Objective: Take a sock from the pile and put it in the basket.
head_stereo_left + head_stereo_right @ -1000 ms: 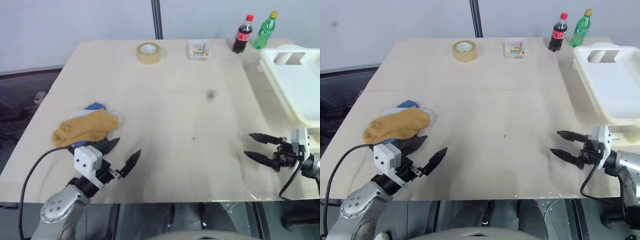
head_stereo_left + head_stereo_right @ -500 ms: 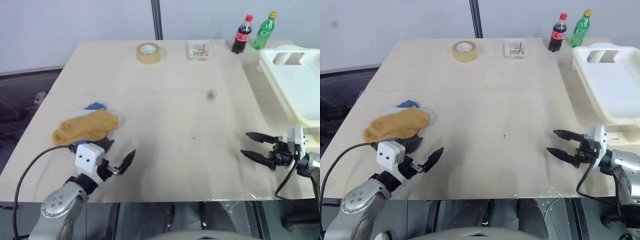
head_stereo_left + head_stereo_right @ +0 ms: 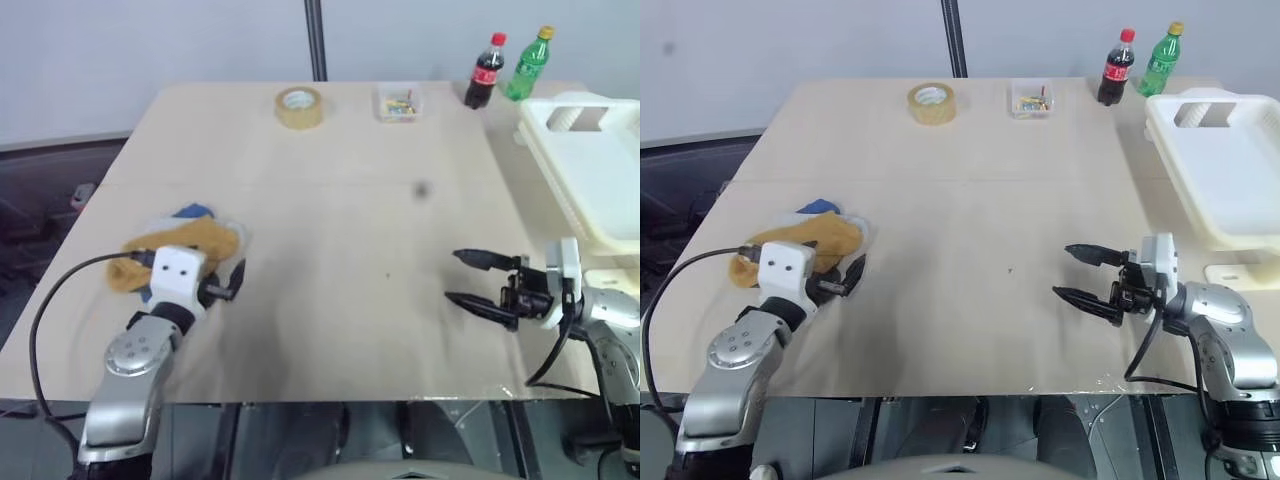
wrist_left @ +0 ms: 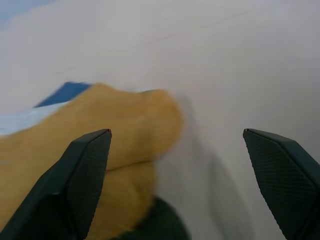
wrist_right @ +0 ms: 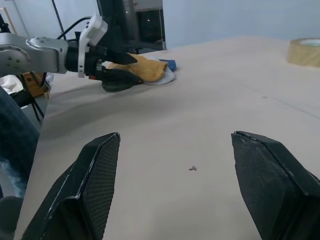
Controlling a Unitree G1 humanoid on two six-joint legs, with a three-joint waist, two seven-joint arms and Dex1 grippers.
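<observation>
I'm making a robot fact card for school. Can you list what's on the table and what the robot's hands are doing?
pile: mustard sock on top, blue and light grey ones under it, near the table's left edge
left end effector: open, at the pile, one finger over the mustard sock
right end effector: open, holding nothing, above bare table
basket: cream-white, on the right side
far edge: tape roll, small clear box, cola bottle, green bottle
sock in basket: none seen
</observation>
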